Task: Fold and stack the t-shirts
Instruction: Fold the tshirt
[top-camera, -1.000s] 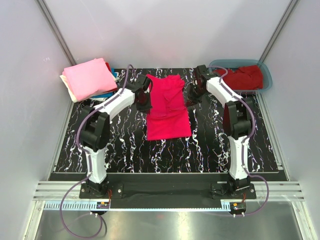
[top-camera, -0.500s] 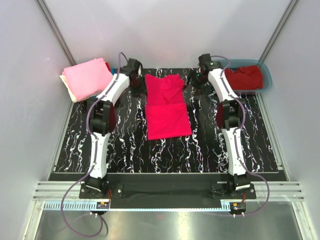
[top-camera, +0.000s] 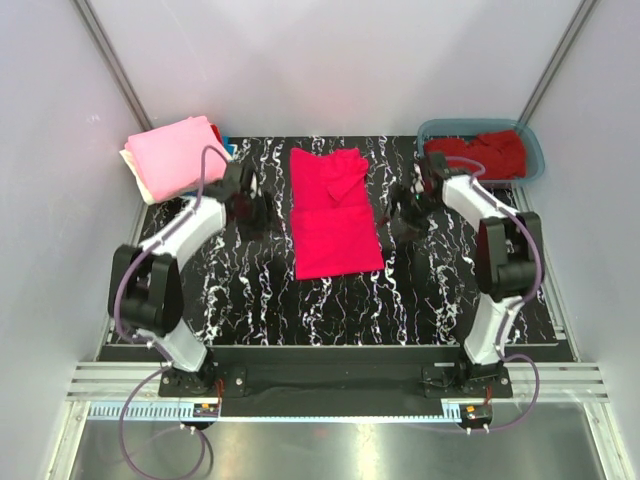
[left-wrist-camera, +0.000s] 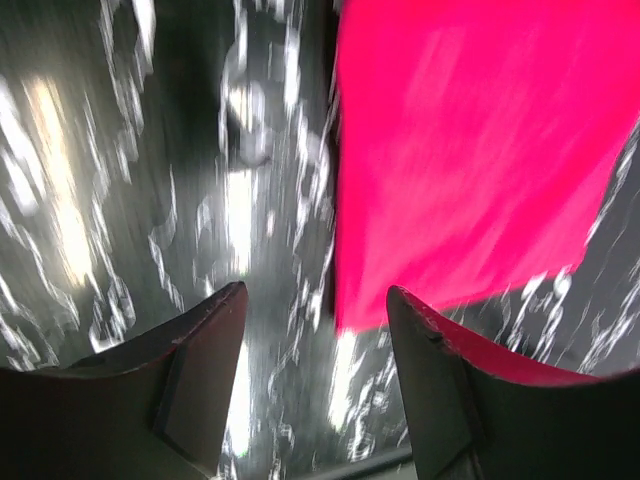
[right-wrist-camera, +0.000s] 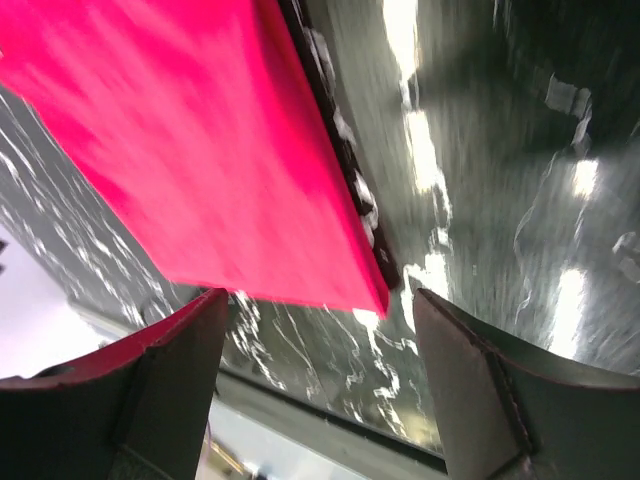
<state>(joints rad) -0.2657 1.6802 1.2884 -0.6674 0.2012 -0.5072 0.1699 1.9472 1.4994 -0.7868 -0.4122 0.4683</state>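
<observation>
Only the top view gives the full layout. The bright pinkish-red t-shirt lies mid-table toward the far edge. It is folded into a long rectangle, rumpled at its far end. A stack of folded shirts, light pink on top, sits in the far left corner. A darker red shirt fills the teal tub.

Only the wrist views, both blurred, show the jaws up close. The left gripper stands part open and the right gripper wide, both holding nothing, each beside a shirt edge.
</observation>
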